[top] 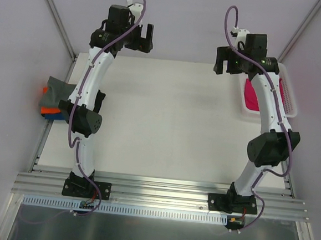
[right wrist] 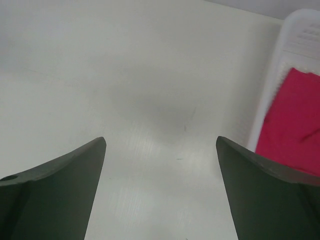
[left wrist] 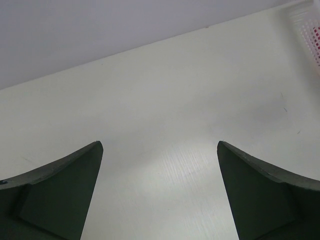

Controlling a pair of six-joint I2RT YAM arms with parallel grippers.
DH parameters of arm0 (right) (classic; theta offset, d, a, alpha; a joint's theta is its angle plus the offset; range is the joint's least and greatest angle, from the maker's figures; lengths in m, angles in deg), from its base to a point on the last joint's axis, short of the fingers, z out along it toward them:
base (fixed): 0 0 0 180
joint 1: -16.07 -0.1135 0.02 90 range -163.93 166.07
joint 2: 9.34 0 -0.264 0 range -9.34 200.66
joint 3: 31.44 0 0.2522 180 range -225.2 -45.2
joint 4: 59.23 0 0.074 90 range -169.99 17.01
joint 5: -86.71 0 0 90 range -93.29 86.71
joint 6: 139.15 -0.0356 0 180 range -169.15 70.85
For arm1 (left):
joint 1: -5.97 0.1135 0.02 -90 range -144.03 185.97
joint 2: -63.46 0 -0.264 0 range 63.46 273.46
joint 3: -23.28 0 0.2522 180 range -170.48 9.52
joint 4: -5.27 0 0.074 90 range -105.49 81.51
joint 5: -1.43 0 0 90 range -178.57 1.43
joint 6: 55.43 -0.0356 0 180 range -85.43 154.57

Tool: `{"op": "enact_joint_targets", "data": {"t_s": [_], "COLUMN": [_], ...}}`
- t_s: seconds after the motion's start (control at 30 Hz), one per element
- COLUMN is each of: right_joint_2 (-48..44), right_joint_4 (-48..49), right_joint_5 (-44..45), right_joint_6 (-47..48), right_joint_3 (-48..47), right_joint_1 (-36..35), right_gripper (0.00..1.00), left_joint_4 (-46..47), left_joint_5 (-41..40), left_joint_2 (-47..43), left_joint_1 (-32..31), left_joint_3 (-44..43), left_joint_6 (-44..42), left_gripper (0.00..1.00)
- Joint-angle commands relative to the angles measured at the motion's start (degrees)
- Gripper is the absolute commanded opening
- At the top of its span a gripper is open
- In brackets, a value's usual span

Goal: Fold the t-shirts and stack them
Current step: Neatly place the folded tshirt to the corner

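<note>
Two arms are seen bolted at the near edge of a white table (top: 165,126), both stretched out toward its far edge. At the left edge, about midway along, three t-shirts are piled: a grey t-shirt (top: 56,88) is laid on top, an orange t-shirt (top: 50,110) is glimpsed beneath it, and a blue t-shirt (top: 50,116) is pressed at the bottom. How neatly they are folded cannot be told. In the far right corner a white basket (top: 291,102) is set along the right edge, and a pink t-shirt (top: 252,96) is bunched inside it. Over the far edge, the left gripper (left wrist: 160,144) is held released, its fingers spread wide with bare table between them. The right gripper (right wrist: 160,140), just beside the basket, is likewise spread wide, and nothing is grasped.
</note>
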Motion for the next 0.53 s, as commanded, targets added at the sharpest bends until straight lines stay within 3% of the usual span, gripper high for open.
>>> {"op": "enact_joint_targets", "data": {"t_s": [0.0,0.13,0.23,0.37,0.5], "right_joint_2": [-4.8,-6.0,-10.5,-13.8,-15.1], "right_joint_4": [-7.1,-18.8,-17.6,-19.9,-17.7], "right_joint_5": [17.6,29.7,32.0,31.5,34.2], "right_joint_6": [4.4,0.9,2.1,2.0,2.9], "right_joint_3": [-0.4,-1.5,6.1,8.2,13.2], "right_joint_1": [-2.8,-4.9,-6.0,-6.8,-8.0], "right_gripper": [0.97,0.97,0.97,0.97,0.97], "left_joint_4": [0.2,-1.1,-1.6,-1.9,-1.8], "left_joint_5": [2.1,3.4,4.0,-1.6,-0.1], "left_joint_2": [-0.5,-0.3,0.5,1.6,2.0], "left_joint_1": [0.4,0.2,-0.2,-4.0,-5.3], "left_joint_3": [2.6,6.9,9.0,9.3,9.9], "left_joint_6": [4.1,3.4,6.9,4.0,2.8], "left_gripper": [0.99,0.99,0.99,0.99,0.99]}}
